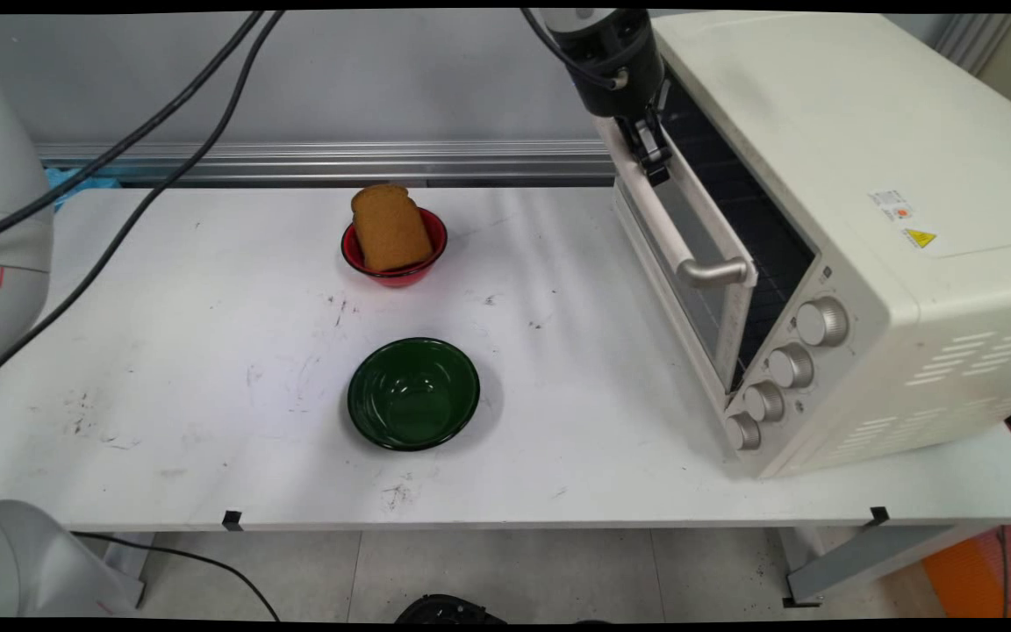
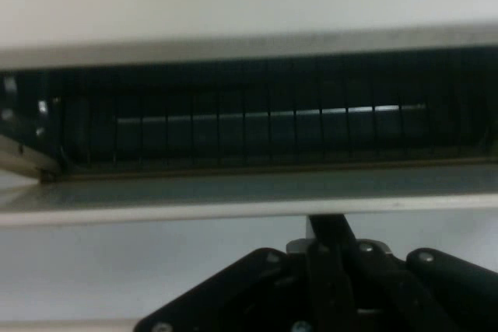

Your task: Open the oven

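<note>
A cream toaster oven (image 1: 874,158) stands on the right of the white table (image 1: 207,351). Its glass door (image 1: 707,290), with a silver bar handle (image 1: 690,254), is ajar by a narrow gap at the top. My gripper (image 1: 655,165) reaches down from the top edge and rests against the door's upper rim at its far end, fingers shut together with nothing between them. In the hand view the gripper (image 2: 331,227) touches the door's pale top rim (image 2: 194,209), and through the gap the dark wire rack (image 2: 257,126) shows.
A red bowl (image 1: 435,241) holding an upright slice of brown bread (image 1: 390,226) sits at the table's middle back. A dark green empty bowl (image 1: 413,393) lies nearer the front. Several knobs (image 1: 791,364) line the oven's front right. Black cables (image 1: 154,175) hang at the left.
</note>
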Available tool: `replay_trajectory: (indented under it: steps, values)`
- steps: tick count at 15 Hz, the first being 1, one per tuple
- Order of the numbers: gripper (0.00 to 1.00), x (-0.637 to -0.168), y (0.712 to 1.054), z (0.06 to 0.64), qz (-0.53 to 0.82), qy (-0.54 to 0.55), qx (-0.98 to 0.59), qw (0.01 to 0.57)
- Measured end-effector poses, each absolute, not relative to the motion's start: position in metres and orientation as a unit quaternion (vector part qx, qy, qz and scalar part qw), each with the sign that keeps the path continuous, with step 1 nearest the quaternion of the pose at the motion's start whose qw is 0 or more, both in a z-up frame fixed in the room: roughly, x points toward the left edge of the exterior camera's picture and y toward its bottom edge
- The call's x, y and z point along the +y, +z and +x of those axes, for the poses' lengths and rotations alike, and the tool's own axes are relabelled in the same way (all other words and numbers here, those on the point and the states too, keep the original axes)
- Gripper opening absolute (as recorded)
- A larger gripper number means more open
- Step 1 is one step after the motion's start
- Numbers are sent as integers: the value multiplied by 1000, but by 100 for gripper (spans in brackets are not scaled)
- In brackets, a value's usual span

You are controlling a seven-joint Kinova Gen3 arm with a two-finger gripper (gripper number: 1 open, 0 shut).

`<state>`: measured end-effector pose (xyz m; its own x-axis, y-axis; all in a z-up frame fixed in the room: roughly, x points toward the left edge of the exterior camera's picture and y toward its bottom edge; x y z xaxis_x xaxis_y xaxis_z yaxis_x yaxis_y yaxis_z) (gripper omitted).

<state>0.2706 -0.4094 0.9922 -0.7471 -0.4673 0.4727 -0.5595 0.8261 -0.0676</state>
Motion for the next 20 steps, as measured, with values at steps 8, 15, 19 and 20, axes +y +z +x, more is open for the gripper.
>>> replay_trajectory:
  steps: [8, 15, 19, 20]
  values:
    - [0, -406, 976, 284, 276, 98, -931, 216]
    - [0, -398, 962, 302, 283, 97, -929, 220]
    - [0, -391, 951, 312, 291, 94, -925, 224]
    - [0, -389, 948, 315, 292, 94, -925, 225]
